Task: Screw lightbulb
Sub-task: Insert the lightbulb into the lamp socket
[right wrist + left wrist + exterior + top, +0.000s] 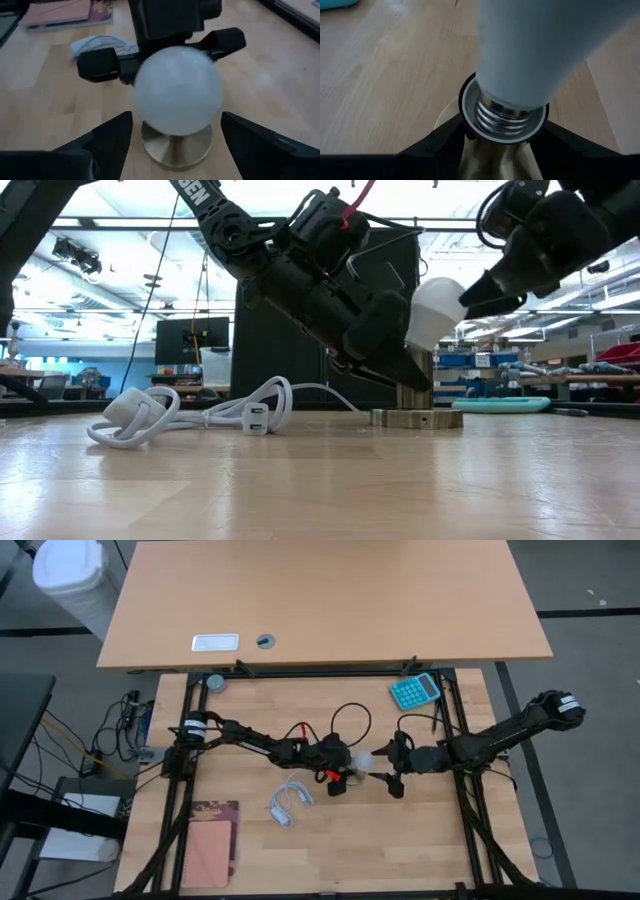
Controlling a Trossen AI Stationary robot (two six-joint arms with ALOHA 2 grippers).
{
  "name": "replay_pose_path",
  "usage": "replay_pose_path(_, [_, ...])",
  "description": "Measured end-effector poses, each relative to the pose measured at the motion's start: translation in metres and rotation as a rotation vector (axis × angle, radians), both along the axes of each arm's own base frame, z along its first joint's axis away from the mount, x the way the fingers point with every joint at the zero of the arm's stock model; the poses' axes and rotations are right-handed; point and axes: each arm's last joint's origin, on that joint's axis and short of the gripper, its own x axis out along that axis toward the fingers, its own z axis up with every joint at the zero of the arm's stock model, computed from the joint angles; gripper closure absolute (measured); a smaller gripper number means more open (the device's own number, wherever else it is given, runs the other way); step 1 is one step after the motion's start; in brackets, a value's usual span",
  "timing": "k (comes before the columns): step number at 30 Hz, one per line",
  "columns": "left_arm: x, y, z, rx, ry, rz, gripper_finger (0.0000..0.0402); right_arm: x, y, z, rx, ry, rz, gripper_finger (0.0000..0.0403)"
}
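the small white lightbulb with its rounded globe and silvery screw cap [436, 311] sits near the middle of the pale wooden tabletop [420, 840], tilted, with its cap just entering the black-rimmed socket on a round brass-coloured base [417, 417]. in the left wrist view the threads show above the socket rim, so it looks barely started, not yet seated.

the left pincer [342, 778] is clamped around the socket, its dark fingers [437, 150] pressed to either side of it to keep it from turning. the right pincer [392, 766] comes in from the tabletop's right side; its fingers [107, 137] stand spread on either side of the globe, and i cannot tell for sure whether they touch the glass, so it reads as open around the bulb rather than gripping it.

risks from here, as i judge them: the bulb leans against the socket axis, so turning now could cross-thread the cap or jam it. if the right fingers close off-centre on the smooth globe, the bulb may slip or pop out and roll across the tabletop. if the left hold loosens, the base would spin with the bulb and nothing would tighten. the coiled white cord with its plug [190, 416], lying towards the front edge, could tug the base if it snags.
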Motion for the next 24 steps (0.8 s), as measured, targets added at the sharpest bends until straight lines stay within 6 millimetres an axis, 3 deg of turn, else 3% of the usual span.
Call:
replay_pose_path(7, [0.0, 0.0, 0.0, 0.0, 0.0, 0.0, 0.0186, 0.006, -0.004, 0.011, -0.04, -0.007, -0.003, 0.0096])
replay_pose_path(24, [0.0, 0.0, 0.0, 0.0, -0.003, 0.0, 0.0186, 0.009, -0.011, 0.015, -0.035, -0.035, 0.016, 0.0096])
